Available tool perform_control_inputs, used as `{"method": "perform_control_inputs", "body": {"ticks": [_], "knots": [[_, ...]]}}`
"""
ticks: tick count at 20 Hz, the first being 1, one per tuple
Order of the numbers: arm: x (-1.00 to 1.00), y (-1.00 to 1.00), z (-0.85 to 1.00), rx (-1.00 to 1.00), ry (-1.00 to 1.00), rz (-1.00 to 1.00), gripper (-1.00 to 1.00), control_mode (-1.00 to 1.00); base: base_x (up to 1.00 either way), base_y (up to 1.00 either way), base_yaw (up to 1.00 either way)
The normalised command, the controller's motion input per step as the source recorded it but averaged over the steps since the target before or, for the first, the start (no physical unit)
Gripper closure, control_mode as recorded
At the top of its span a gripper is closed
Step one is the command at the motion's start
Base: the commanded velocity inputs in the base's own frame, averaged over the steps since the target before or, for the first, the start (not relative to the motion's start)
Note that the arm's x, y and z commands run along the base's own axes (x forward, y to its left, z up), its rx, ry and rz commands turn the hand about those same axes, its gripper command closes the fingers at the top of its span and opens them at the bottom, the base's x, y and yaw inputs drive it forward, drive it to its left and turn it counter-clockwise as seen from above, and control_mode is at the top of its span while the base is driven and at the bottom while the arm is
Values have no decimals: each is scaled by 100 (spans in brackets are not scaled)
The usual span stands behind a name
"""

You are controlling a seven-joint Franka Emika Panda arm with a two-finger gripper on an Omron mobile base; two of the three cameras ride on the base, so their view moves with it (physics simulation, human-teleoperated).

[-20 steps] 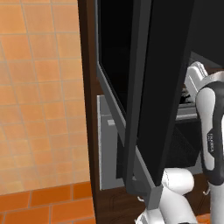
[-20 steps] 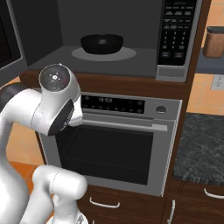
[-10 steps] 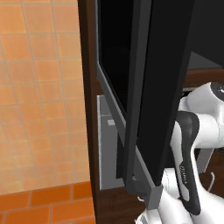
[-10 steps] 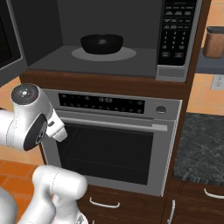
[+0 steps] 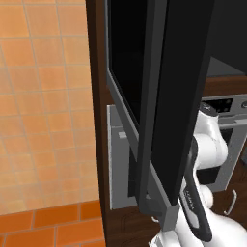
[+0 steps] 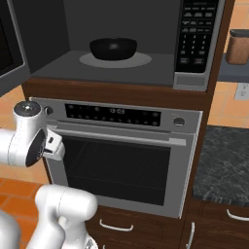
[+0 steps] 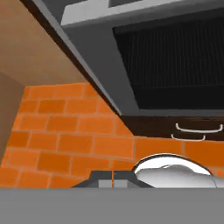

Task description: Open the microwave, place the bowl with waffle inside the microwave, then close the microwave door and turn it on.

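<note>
arm folded low and tucked close to its base. in the left base view the white forearm point(image 5: 205, 149) rises at lower right, with a dark-edged link point(image 5: 193, 202) running down toward the base. in the right base view the elbow joint point(image 6: 26, 138) sits at far left with its round cap facing up, a small white block beside it, the bulky lower link point(image 6: 63, 209) below. gripper state can't be read from the hand view, fingertips not clearly visible

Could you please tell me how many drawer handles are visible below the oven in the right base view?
2: one curved drawer handle sits under the oven, and a second handle is at the lower right, below the dark stone counter. Others may be hidden behind the arm.
</note>
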Motion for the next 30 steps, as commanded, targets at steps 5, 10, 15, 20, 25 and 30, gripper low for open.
{"method": "perform_control_inputs", "body": {"ticks": [5,10,15,20,25,30], "knots": [[-16,77,-88,-21,0,51,100,-100,0,0,0],[0,75,-91,-13,2,54,100,-100,0,0,0],[0,76,-79,-11,2,53,100,-100,0,0,0],[-8,85,-50,-22,4,51,100,-100,0,0,0],[-24,76,9,-39,-7,20,100,-100,0,0,0],[-33,37,36,-15,-39,-1,100,-100,0,0,0]]}}
